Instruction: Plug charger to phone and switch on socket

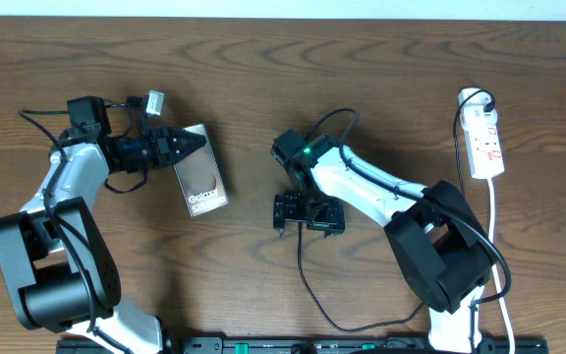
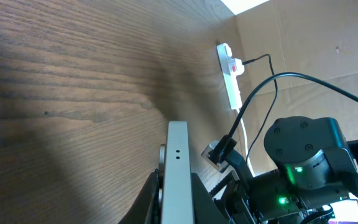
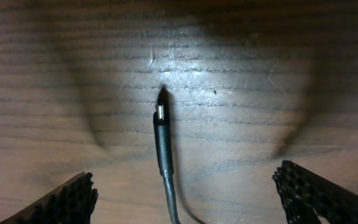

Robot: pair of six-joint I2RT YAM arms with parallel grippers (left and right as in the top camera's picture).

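The charger (image 3: 163, 149) runs off the bottom edge of the right wrist view. The left wrist view shows the phone (image 2: 178, 168) edge-on, its face hidden and its lower end cropped. The switch positions on the socket (image 1: 486, 143) are too small to read.

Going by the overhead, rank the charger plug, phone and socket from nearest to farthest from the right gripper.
From the right gripper:
1. charger plug: lying right beneath it, between its open jaws.
2. phone: off toward the left arm, held by the left gripper.
3. socket: out by the table's right edge, clearly farthest.
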